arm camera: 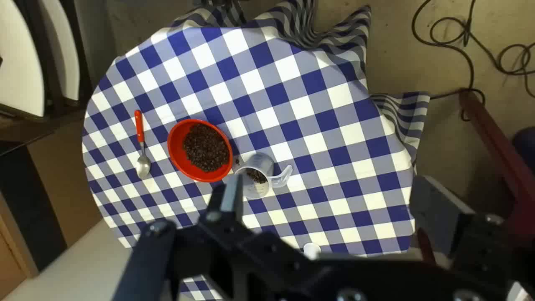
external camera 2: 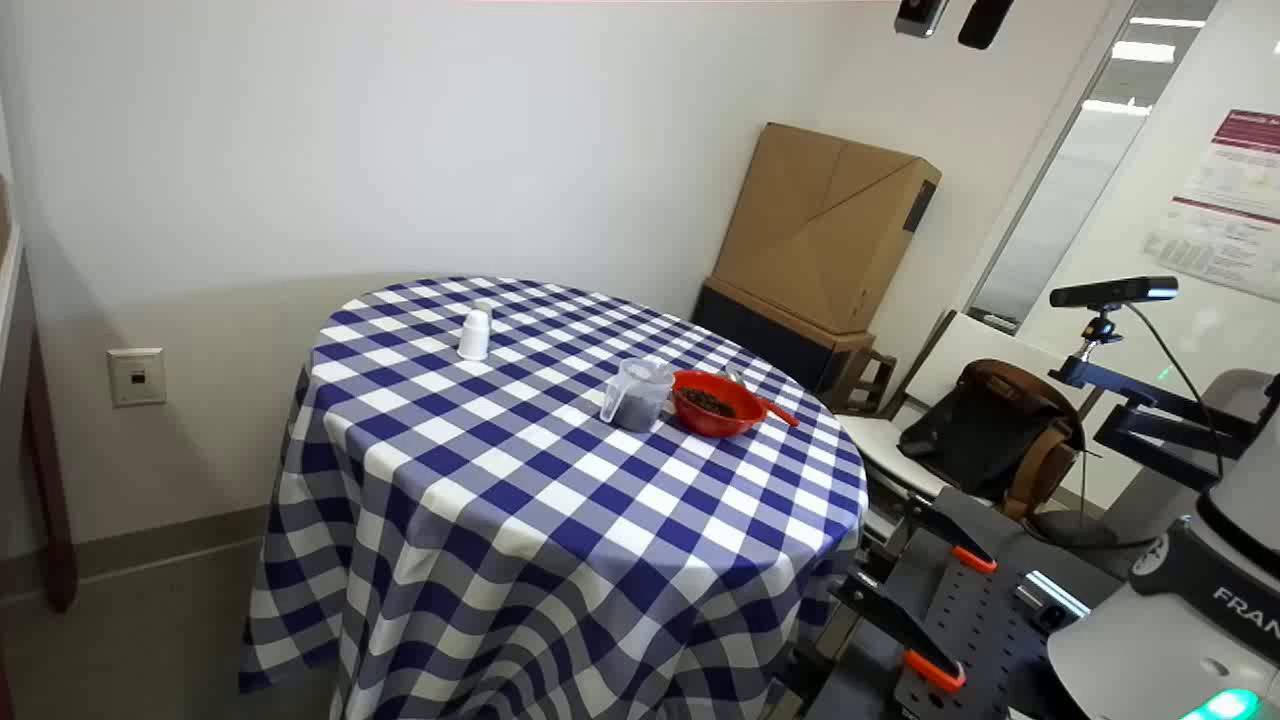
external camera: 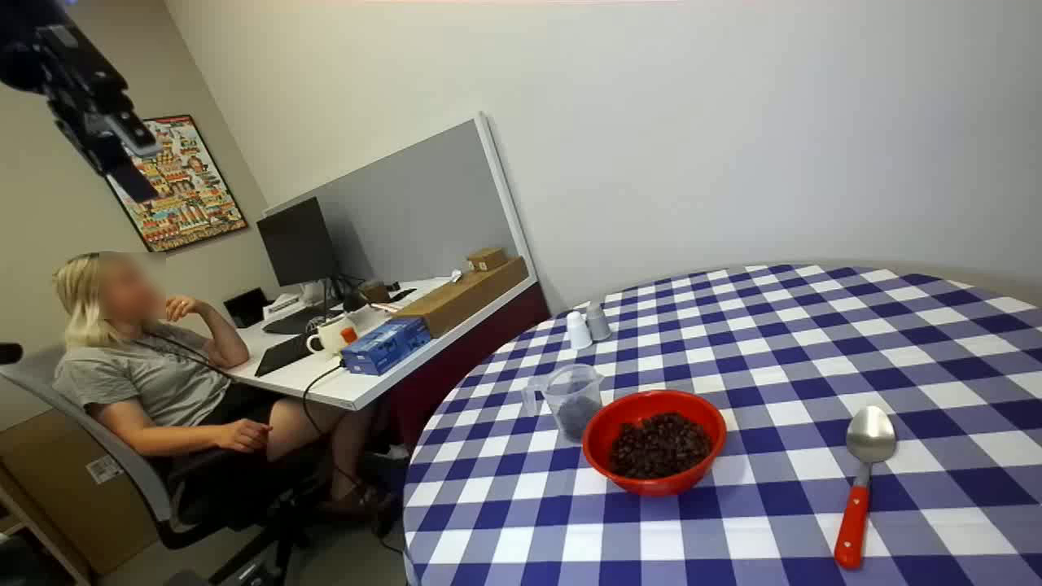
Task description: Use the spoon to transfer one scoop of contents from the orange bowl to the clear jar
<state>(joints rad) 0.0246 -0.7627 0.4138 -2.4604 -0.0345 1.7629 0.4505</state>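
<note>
The spoon (external camera: pixel 853 525), with a silver head and red-orange handle, lies on the table beside the orange bowl (external camera: pixel 659 486). Dark brown lumpy contents (external camera: pixel 659 446) fill part of the bowl. The clear jar (external camera: pixel 562 382) stands upright close to the bowl; it has a side handle and holds some dark contents. All show in the wrist view too: spoon (arm camera: pixel 140 129), bowl (arm camera: pixel 177 144), jar (arm camera: pixel 263 161). My gripper (arm camera: pixel 334 200) is open and empty, high above the table with its fingers wide apart. It shows at the top of both exterior views (external camera: pixel 138 167) (external camera 2: pixel 952 22).
A white shaker (external camera: pixel 579 330) and a grey shaker (external camera: pixel 598 323) stand beyond the jar on the round table with a blue checked cloth (external camera: pixel 773 325). A person (external camera: pixel 155 366) sits at a desk beside it. Cardboard boxes (external camera 2: pixel 830 220) stand behind the table.
</note>
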